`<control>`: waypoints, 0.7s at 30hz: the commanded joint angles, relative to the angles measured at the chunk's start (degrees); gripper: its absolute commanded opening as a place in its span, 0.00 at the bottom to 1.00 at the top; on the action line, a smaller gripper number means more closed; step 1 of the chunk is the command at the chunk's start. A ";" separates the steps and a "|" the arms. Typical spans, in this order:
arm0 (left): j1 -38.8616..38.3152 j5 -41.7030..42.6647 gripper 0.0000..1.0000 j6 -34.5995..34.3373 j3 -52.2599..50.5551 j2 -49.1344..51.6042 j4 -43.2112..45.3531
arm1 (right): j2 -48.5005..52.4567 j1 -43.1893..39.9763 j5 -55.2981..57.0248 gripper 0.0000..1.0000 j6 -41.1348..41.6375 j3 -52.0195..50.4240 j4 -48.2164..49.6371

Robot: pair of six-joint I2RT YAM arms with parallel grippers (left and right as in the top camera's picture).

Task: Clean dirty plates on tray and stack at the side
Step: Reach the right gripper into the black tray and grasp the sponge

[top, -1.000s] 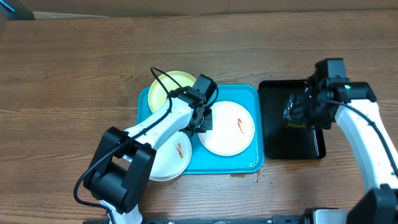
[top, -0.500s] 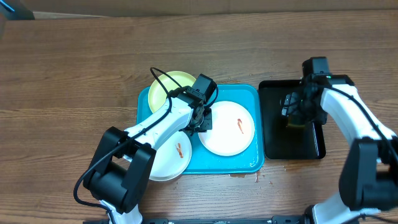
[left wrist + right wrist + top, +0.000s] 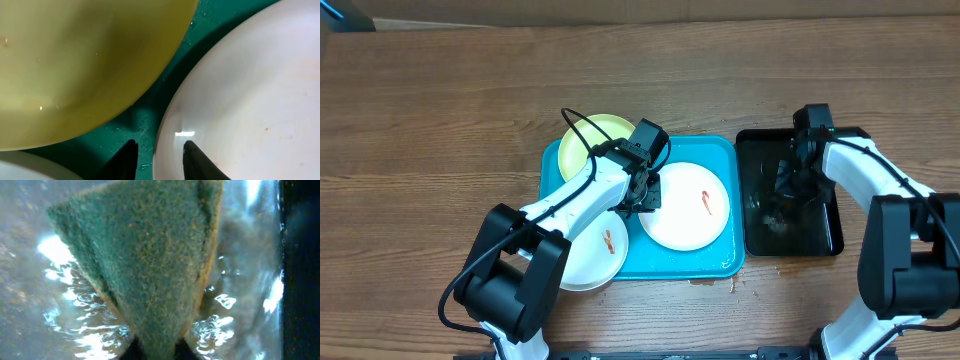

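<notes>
R hand [image 3: 157, 350] pinches sponge [image 3: 150, 255], dipped in wet black tray [image 3: 295, 255] under it, prob to soak. L hand [image 3: 159, 160] slightly spread astride white plate [image 3: 250, 90] rim, prob to steady it.

I'm reading nothing here. No text, label, brand, number or sign is showing on the plates [image 3: 685, 205], the tray [image 3: 690, 262], the black tray [image 3: 820, 240] or the sponge [image 3: 150, 265].
</notes>
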 commanded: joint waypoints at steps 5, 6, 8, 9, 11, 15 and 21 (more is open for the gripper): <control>-0.37 -0.57 0.37 -0.55 -0.28 0.76 0.02 | 0.79 0.00 0.17 0.89 -0.02 -1.77 2.21; -0.37 -0.57 0.37 -0.55 -0.28 0.76 0.02 | 0.79 0.00 0.17 0.89 -0.04 -1.77 3.23; -0.37 -0.57 0.37 -0.55 -0.28 0.76 0.02 | 0.79 -0.04 0.15 0.89 -0.07 -1.77 5.44; -0.39 -0.57 0.37 -0.55 -0.28 0.76 0.02 | 0.79 -0.04 0.15 0.87 -0.07 -1.77 6.58; -0.39 -0.57 0.38 -0.55 -0.28 0.76 0.00 | 0.79 -0.04 0.15 0.78 -0.07 -1.77 7.80; -0.39 -0.57 0.38 -0.55 -0.28 0.76 -0.02 | 0.79 -0.02 0.13 0.18 -0.09 -1.77 8.07; -0.37 -0.57 0.39 -0.55 -0.28 0.76 0.20 | 0.79 -0.04 0.17 0.85 -0.22 -1.77 9.99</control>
